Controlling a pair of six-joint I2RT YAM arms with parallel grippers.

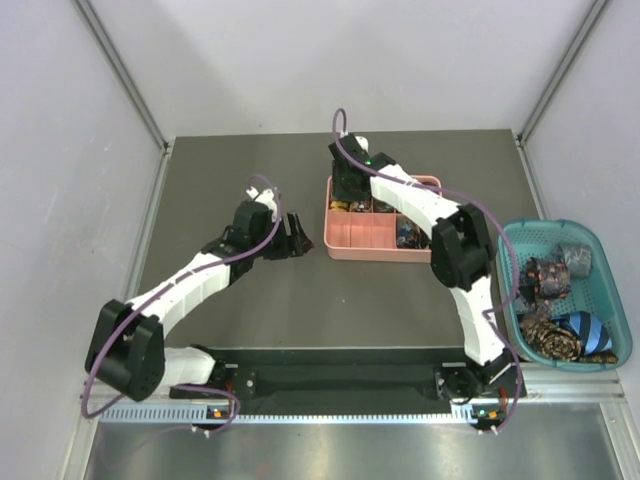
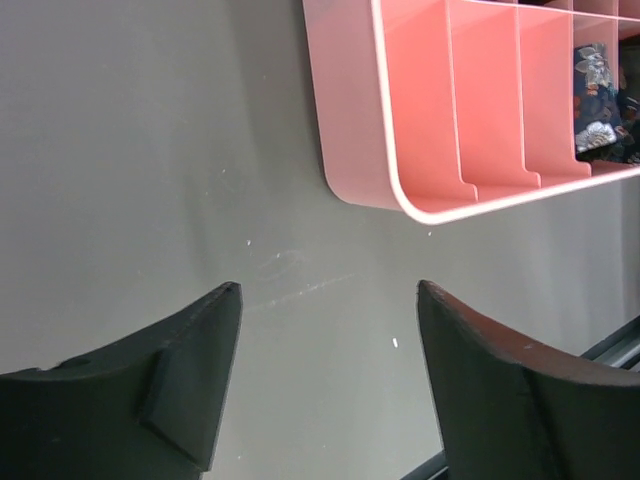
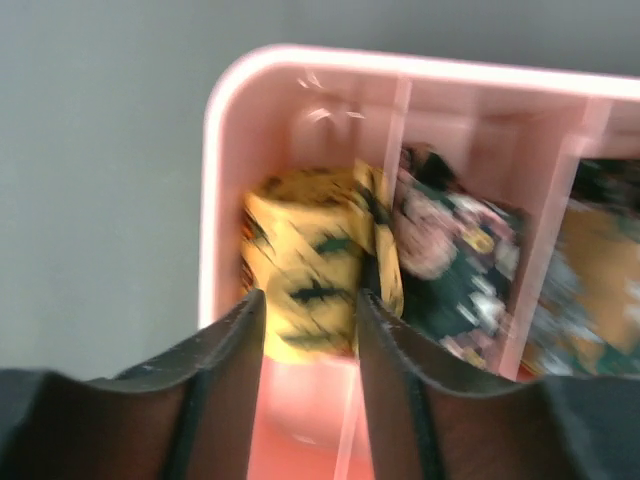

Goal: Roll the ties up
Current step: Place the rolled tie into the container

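A golden-yellow rolled tie (image 3: 305,265) with dark lattice sits in the corner compartment of the pink tray (image 3: 215,150). A dark floral rolled tie (image 3: 455,260) fills the compartment beside it. My right gripper (image 3: 310,297) hovers over that corner, open; bare tray floor shows between its fingers and the yellow coil lies just past the tips. In the top view the right gripper (image 1: 350,195) is at the tray's far left end. My left gripper (image 2: 330,288) is open over bare table, a little short of the tray's (image 2: 360,110) rounded corner.
A teal basket (image 1: 610,300) at the right table edge holds several loose ties, one dark floral (image 1: 548,277) and one blue striped (image 1: 590,328). Another floral coil (image 2: 595,95) shows in a far tray compartment. The tray's near-left compartments hold nothing.
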